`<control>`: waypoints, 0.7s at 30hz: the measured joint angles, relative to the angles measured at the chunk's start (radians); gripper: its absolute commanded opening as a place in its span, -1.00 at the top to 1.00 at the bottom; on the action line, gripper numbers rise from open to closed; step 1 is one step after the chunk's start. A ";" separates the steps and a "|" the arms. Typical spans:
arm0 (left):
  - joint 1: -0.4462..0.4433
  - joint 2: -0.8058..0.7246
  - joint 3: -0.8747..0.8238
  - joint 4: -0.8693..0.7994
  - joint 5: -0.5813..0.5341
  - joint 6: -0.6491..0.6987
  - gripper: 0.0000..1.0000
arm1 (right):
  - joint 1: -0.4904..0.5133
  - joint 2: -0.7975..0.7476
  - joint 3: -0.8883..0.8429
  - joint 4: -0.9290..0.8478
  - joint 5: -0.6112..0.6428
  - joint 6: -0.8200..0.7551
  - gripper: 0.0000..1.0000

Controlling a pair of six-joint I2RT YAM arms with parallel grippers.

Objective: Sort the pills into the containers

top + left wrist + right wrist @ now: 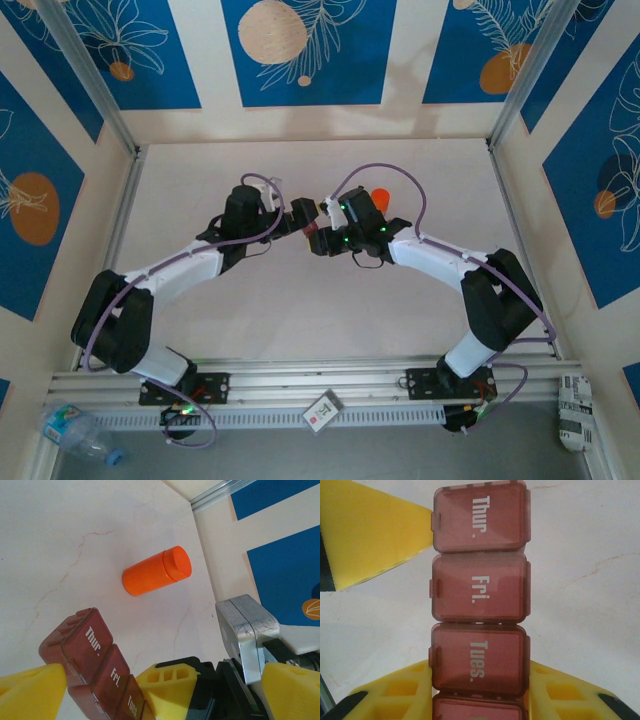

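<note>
Lettering in white marks the closed lids of the containers, a dark reddish-brown strip of square compartments joined in a row. "Thur.", "Fri." and "Tues." read in turn, and a fourth lid is cut by the picture's edge, so its word cannot be read. The right gripper is clamped on the strip, one yellow finger on each side of the "Tues." compartment. The left gripper has its jaws wide apart around the "Thur." end; one of its yellow fingers lies just beside that compartment, and whether it touches cannot be told. Seen from above, both arms meet at the middle of the table, with the strip between them. An orange bottle, capped, stands upright just to the far right of the grippers. A small white card rests on the near rail, its print too small to read.
</note>
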 measured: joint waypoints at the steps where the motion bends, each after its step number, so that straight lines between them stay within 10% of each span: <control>1: -0.001 0.001 0.002 0.000 -0.002 -0.001 -1.00 | -0.001 0.000 0.000 0.002 0.000 0.000 0.41; 21: -0.014 0.003 0.008 0.000 -0.024 -0.030 -1.00 | -0.004 0.000 -0.006 0.018 0.001 0.007 0.49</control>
